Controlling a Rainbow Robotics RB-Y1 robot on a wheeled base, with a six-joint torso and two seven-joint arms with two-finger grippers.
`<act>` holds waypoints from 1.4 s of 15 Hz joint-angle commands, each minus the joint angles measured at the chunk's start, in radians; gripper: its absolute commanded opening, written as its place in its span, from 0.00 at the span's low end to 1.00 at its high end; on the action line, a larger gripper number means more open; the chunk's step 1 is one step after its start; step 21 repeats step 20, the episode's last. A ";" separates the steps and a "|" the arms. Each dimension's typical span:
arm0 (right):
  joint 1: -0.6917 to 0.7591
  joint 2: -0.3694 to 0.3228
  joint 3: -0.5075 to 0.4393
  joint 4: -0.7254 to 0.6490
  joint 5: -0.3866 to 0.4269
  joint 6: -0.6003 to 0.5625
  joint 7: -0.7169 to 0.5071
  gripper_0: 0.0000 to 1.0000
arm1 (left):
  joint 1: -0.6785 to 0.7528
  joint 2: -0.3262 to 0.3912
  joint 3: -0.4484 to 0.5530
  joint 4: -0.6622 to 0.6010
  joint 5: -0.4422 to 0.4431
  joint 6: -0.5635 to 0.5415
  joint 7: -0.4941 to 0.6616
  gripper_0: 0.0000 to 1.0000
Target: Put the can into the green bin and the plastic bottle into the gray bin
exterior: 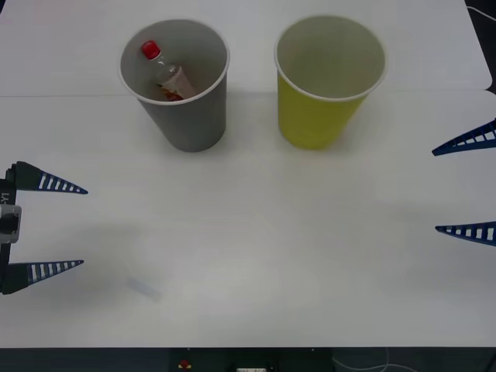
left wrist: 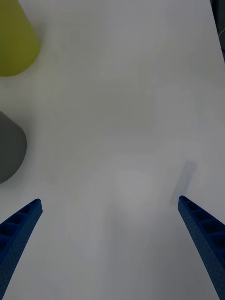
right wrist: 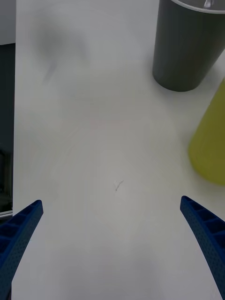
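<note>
- Left gripper: mine, parked at the left edge of the table, fingers spread wide, nothing between them.
- Gray bin: upright, far side, left of centre. Plastic bottle sits inside it, leaning on the wall, red cap up. I'd call that half of the job done.
- Green bin: upright, just beside the gray one, not touching. Pale inside shows no can from above; can't tell whether the can went in, since the bottom isn't fully visible.
- Right gripper: mine, at the right edge, fingers apart and empty, well above the green bin's base.
- Both arms well apart from the bins, the right one moving.
- Surface: plain white tabletop, faint scuff near the front left. Dark strip along the front edge.
</note>
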 commanded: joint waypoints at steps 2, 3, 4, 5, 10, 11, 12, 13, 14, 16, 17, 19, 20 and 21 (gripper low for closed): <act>0.122 0.002 -0.055 0.070 -0.061 0.000 0.199 1.00 | 0.000 0.000 0.000 0.000 0.000 0.000 0.000 1.00; 0.145 0.002 -0.063 0.085 -0.061 0.000 0.241 1.00 | 0.000 0.000 0.000 0.000 0.000 0.000 0.000 1.00; 0.163 0.002 -0.066 0.104 -0.065 0.000 0.273 1.00 | 0.000 0.000 0.000 0.000 0.000 0.000 0.000 1.00; 0.177 0.002 -0.067 0.131 -0.071 0.000 0.321 1.00 | 0.000 0.000 0.000 0.000 0.000 0.000 0.000 1.00; 0.200 0.000 -0.066 0.259 -0.084 -0.027 0.482 1.00 | 0.000 0.000 0.000 0.000 0.000 0.000 0.000 1.00; 0.200 -0.006 -0.066 0.283 -0.084 -0.041 0.502 1.00 | 0.000 0.000 0.000 0.000 0.000 0.000 0.000 1.00; 0.200 -0.011 -0.066 0.300 -0.084 -0.049 0.506 1.00 | 0.000 0.000 0.000 0.000 0.000 0.000 0.000 1.00; 0.200 -0.018 -0.066 0.311 -0.084 -0.055 0.511 1.00 | 0.000 0.000 0.000 0.000 0.000 0.000 0.000 1.00; 0.200 -0.028 -0.064 0.321 -0.084 -0.061 0.512 1.00 | 0.000 0.000 0.000 0.000 0.000 0.000 0.000 1.00; 0.199 -0.038 -0.066 0.341 -0.084 -0.066 0.514 1.00 | 0.000 0.000 0.000 0.000 0.000 0.000 0.000 1.00; 0.199 -0.038 -0.066 0.341 -0.084 -0.066 0.514 1.00 | 0.000 0.000 0.000 0.000 0.000 0.000 0.000 1.00; 0.199 -0.038 -0.066 0.341 -0.084 -0.066 0.514 1.00 | 0.000 0.000 0.000 0.000 0.000 0.000 0.000 1.00; 0.199 -0.038 -0.066 0.341 -0.084 -0.066 0.514 1.00 | 0.000 0.000 0.000 0.000 0.000 0.000 0.000 1.00; 0.199 -0.038 -0.066 0.341 -0.084 -0.066 0.514 1.00 | 0.000 0.000 0.000 0.000 0.000 0.000 0.000 1.00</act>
